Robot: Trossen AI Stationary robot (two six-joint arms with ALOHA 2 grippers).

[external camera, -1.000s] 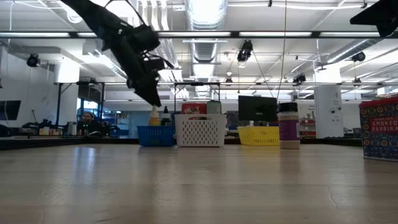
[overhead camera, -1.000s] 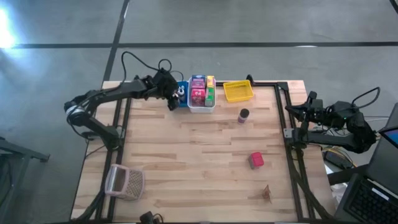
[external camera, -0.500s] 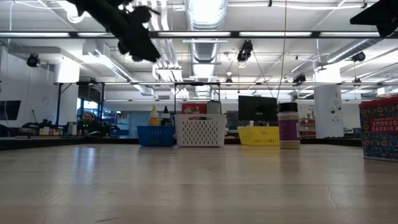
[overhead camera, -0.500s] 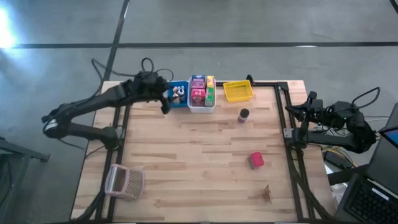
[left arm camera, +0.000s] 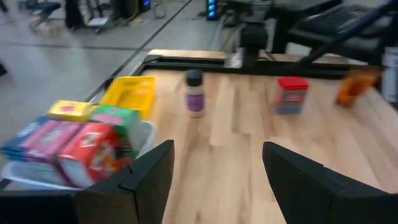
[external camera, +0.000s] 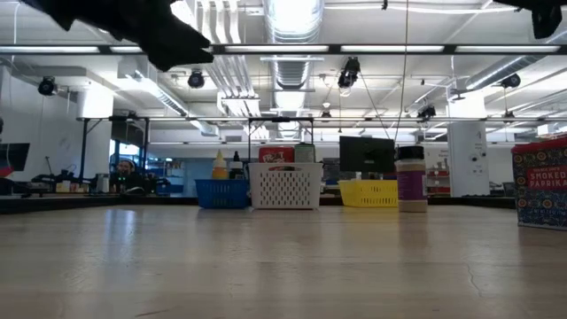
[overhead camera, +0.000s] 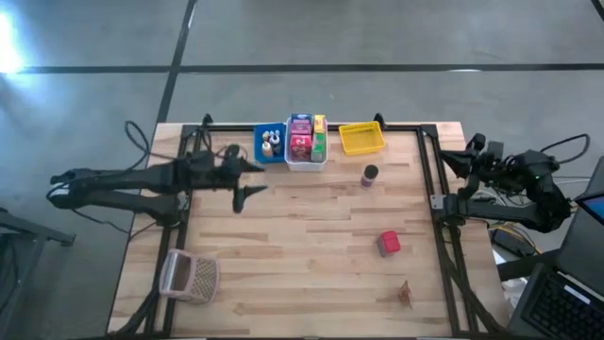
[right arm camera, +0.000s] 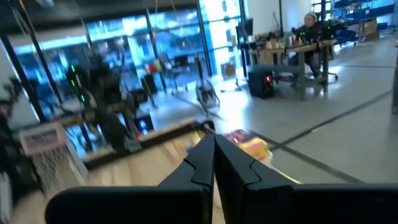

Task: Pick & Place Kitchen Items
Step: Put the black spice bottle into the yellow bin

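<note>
Boxes in pink, red, green and yellow stand in the white bin (overhead camera: 305,142) at the far edge; small bottles stand in the blue bin (overhead camera: 270,144) beside it. A dark-lidded jar (overhead camera: 369,175), a red box (overhead camera: 389,244) and a small brownish item (overhead camera: 405,295) rest on the bare table. My left gripper (overhead camera: 253,179) hangs open above the table, near and left of the blue bin, holding nothing; its wrist view shows the open fingers (left arm camera: 149,174) facing the jar (left arm camera: 194,93) and the red box (left arm camera: 291,94). My right gripper (overhead camera: 469,156) waits shut at the table's right edge.
An empty yellow bin (overhead camera: 360,138) stands right of the white bin. A pinkish mesh basket (overhead camera: 189,275) lies at the near left corner. Black rails run along the left, far and right sides. Open wood lies in the table's middle.
My left gripper has drawn back from over the blue bin, moving toward the table's near edge and rising out of the low view's middle. The bins and loose items have stayed put. My right arm has risen slightly.
</note>
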